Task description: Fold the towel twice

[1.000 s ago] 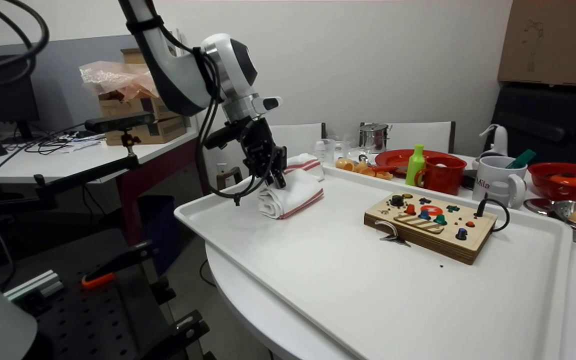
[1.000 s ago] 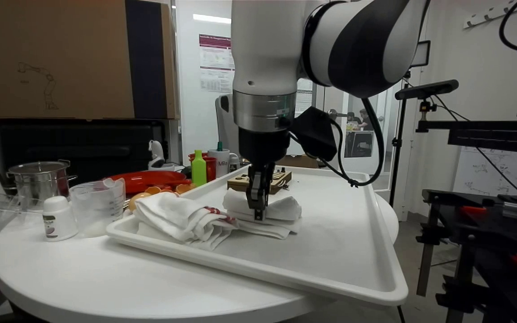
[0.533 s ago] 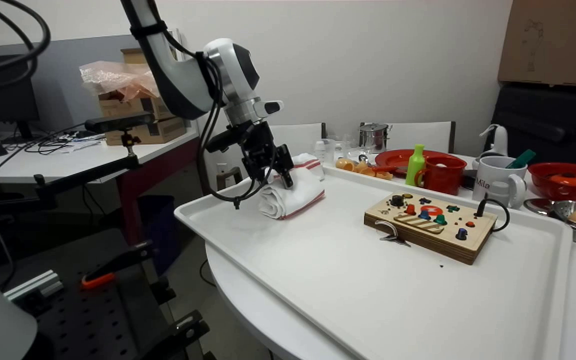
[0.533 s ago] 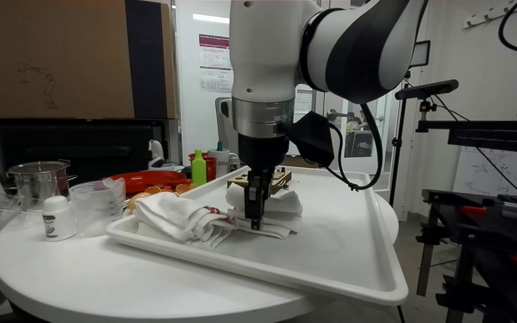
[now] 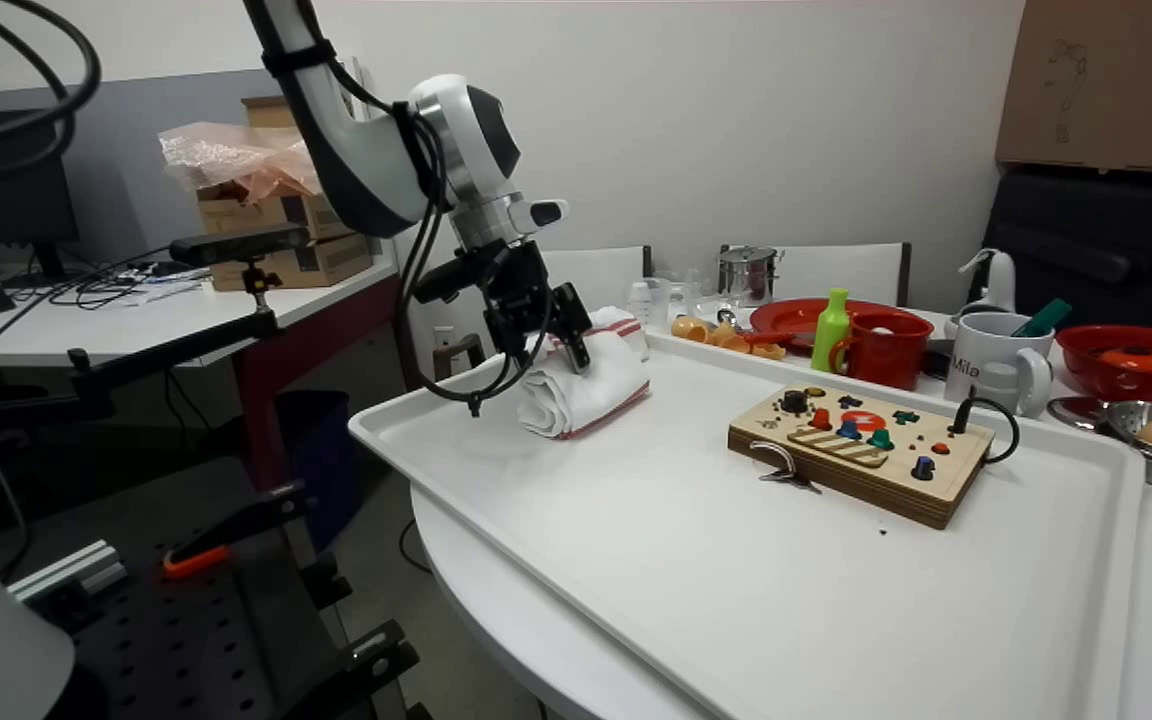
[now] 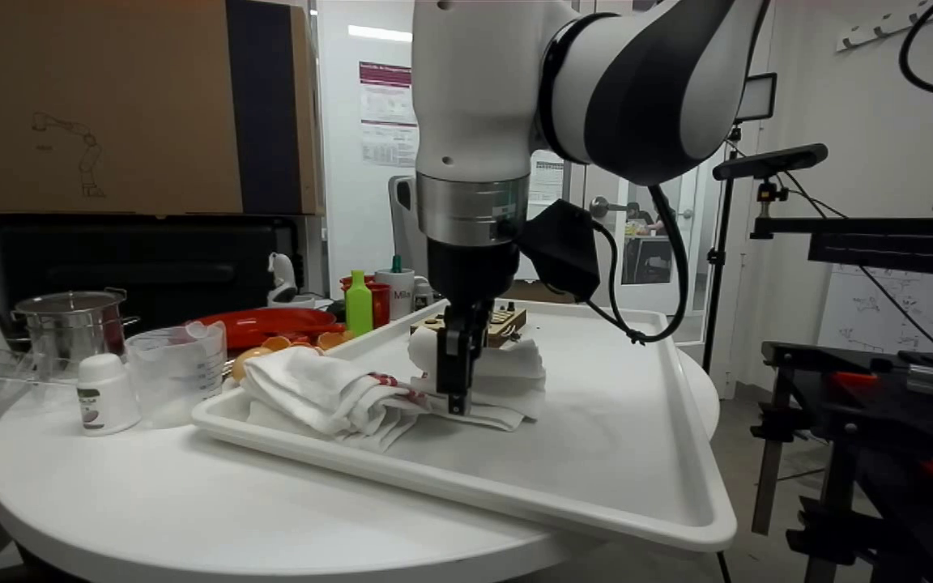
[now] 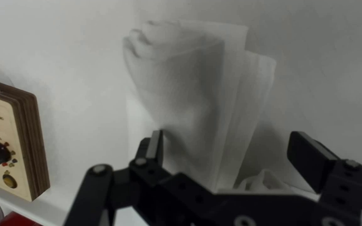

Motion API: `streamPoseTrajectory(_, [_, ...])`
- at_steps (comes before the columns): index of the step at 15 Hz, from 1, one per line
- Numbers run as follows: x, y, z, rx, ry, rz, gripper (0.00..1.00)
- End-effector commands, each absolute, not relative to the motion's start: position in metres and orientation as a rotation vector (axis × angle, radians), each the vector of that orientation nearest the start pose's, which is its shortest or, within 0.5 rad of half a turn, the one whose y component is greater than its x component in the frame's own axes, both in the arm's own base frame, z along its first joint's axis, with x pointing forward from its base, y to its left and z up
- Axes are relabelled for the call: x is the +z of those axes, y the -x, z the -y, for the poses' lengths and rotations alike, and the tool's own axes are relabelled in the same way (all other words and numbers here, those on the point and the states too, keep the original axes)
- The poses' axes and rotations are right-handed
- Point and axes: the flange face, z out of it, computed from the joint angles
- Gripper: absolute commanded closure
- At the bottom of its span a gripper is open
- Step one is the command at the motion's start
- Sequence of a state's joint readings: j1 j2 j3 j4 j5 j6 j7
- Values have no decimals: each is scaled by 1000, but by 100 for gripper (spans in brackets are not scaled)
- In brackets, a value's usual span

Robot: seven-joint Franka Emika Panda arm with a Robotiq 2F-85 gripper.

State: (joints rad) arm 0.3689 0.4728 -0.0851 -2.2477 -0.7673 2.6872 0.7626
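The white towel lies folded in thick layers at the tray's far end, a red stripe along its edge. An exterior view shows its layered stack beside a bunched white part with red stripes; whether these join is hidden. My gripper is open low over the cloth, its fingers far apart. In the wrist view, one finger stands at the towel's side edge, while the opposite finger is off the cloth, over the tray. Folded layers run between them, not pinched.
A white tray carries everything. On it, a wooden toy board with knobs and a cable stands to one side. Beyond the rim are a green bottle, red mug, white mug, and measuring cup.
My gripper's fingers have spread apart. The hand has stayed almost in place over the towel. The towel's upper layer has moved only slightly.
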Motion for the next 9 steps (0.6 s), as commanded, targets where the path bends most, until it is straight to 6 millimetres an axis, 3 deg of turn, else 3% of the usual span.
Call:
streamPoseTrajectory(1, [158,-494,-174,-238,3410,428,0])
streamPoseTrajectory(9, [155,-485,-190,-148,3368,508,0])
